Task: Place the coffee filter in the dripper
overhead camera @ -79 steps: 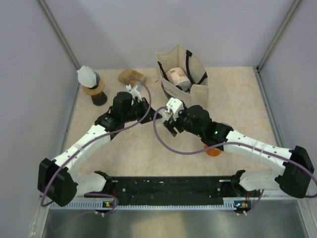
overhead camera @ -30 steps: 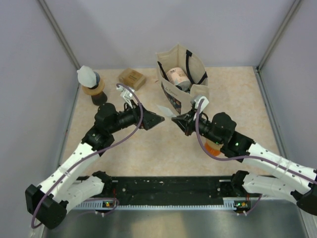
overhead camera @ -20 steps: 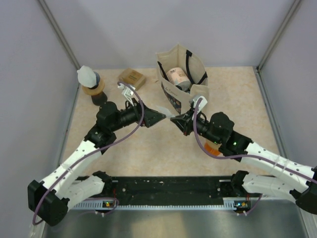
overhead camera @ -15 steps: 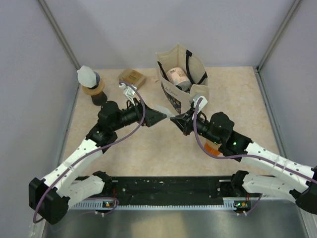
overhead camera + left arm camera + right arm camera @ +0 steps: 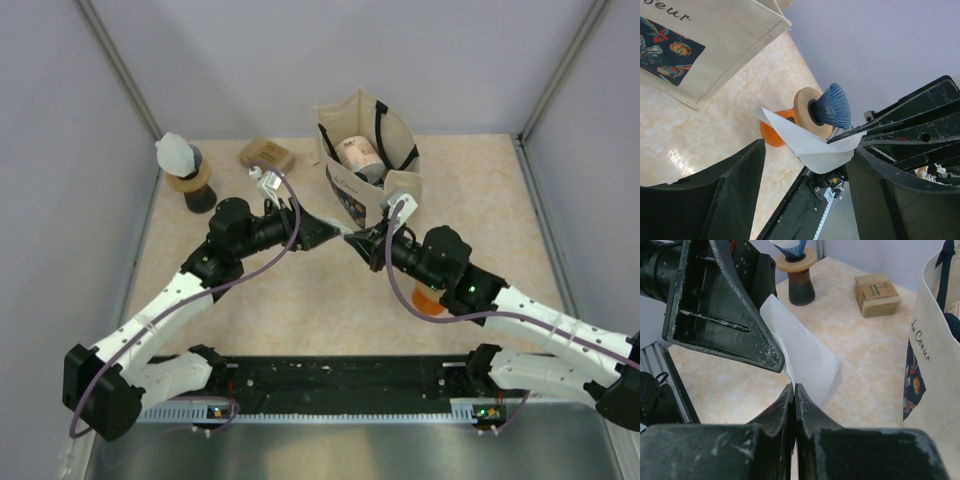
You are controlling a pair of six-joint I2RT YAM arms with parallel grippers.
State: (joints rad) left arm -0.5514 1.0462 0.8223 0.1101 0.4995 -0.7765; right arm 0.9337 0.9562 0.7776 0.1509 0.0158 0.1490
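My right gripper (image 5: 793, 386) is shut on the corner of a white paper coffee filter (image 5: 805, 357), held in the air over mid-table. The left gripper (image 5: 809, 150) is open, and the filter's free end (image 5: 812, 145) lies between its wide-set fingers (image 5: 725, 315). From above, the two grippers meet tip to tip (image 5: 340, 233). A blue ribbed dripper (image 5: 832, 105) with a wooden collar stands on an orange cup (image 5: 771, 136) under the right arm. A second dripper (image 5: 182, 160) at the back left sits on a dark carafe with a white filter in it.
A cream tote bag (image 5: 370, 160) with a printed panel stands at the back centre, close behind both grippers, with a round tin (image 5: 357, 155) inside. A small brown box (image 5: 266, 154) lies to its left. Grey walls close off three sides.
The left arm has reached to the right until its fingers straddle the filter, and its jaws have opened. The right gripper has kept the filter almost still.
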